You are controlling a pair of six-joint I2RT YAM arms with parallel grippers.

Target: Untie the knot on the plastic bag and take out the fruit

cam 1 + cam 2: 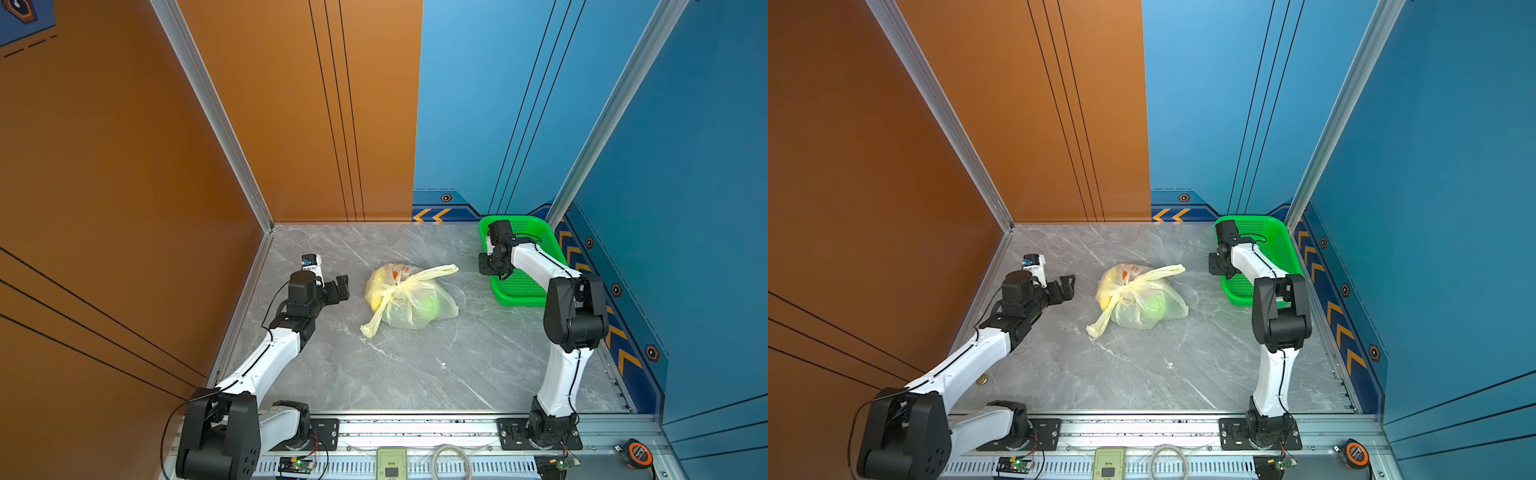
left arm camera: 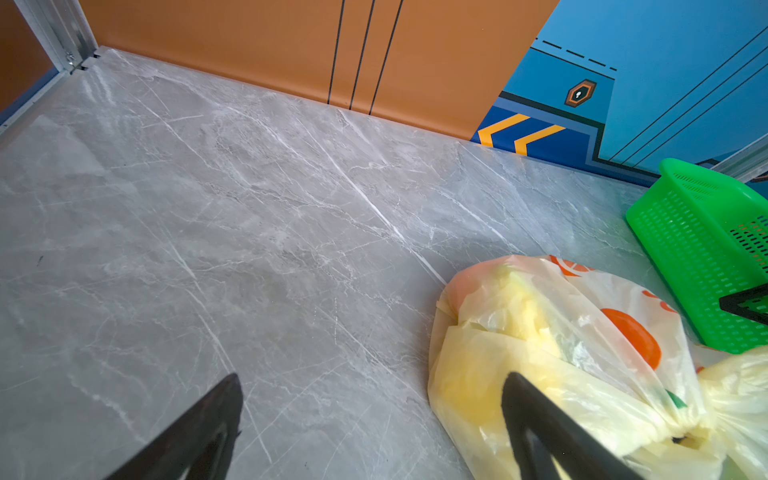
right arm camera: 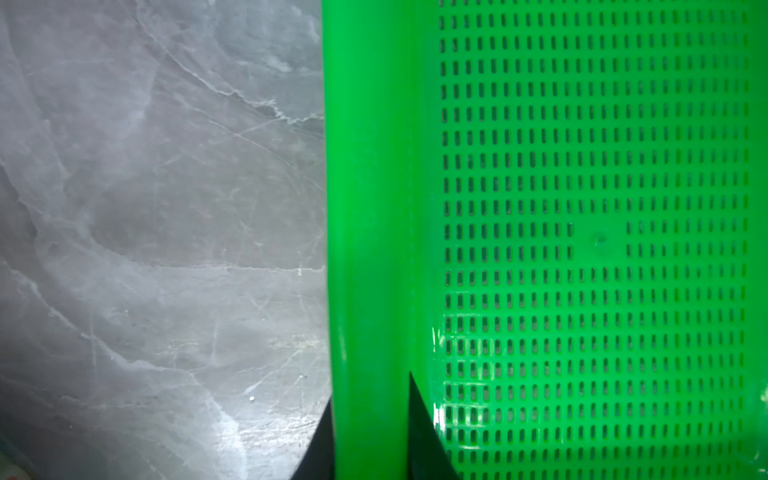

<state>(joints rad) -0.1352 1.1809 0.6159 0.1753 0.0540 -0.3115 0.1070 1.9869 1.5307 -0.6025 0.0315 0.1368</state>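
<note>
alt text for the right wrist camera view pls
Two black fingers of the right gripper pinch the solid rim of a green basket, seen from close above. Grey marble table lies on one side of the rim, the basket's slotted floor on the other.

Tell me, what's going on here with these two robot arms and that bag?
The two arms are meant to untie a plastic bag and take out the fruit. The bag lies on the table, its knot tied, fruit inside. The left gripper hangs wide open beside it, touching nothing. The right gripper is off at the green basket, its jaws pinching the rim.
</note>
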